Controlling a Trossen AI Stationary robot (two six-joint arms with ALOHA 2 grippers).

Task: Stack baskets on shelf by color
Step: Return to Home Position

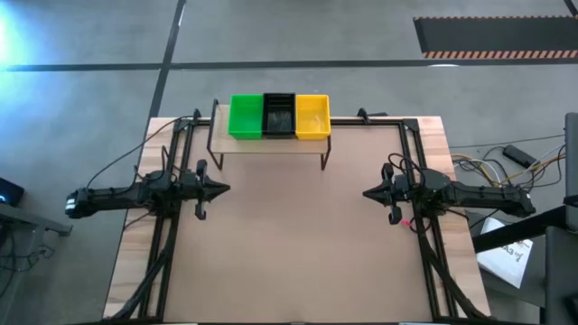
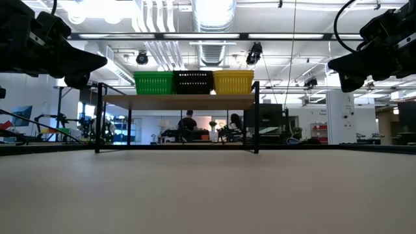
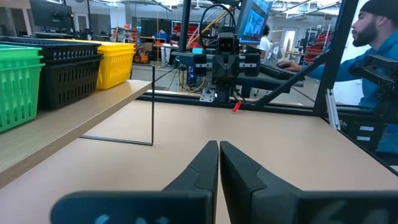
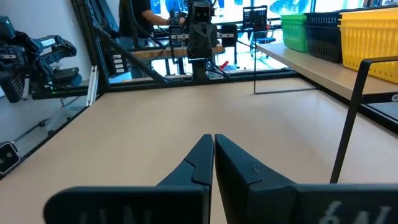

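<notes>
Three baskets stand in a row on the shelf [image 1: 271, 144] at the table's far edge: green [image 1: 245, 116] on the left, black [image 1: 278, 116] in the middle, yellow [image 1: 312, 116] on the right. Each rests by its bottom on the light-wood board. In the low view the green basket [image 2: 153, 82], black basket [image 2: 193, 82] and yellow basket [image 2: 233, 82] sit side by side above the shelf's black legs. My left gripper [image 1: 224, 189] hovers shut over the table's left side. My right gripper [image 1: 367, 193] hovers shut over the right side. Both are far from the baskets.
The brown tabletop [image 1: 298, 244] stretches between the two arms and toward the near edge. Black frame rails [image 1: 424, 181] run along the table's sides. People sit in the room beyond the table [image 2: 188, 123]. Cables and papers lie on the floor to the right [image 1: 506, 253].
</notes>
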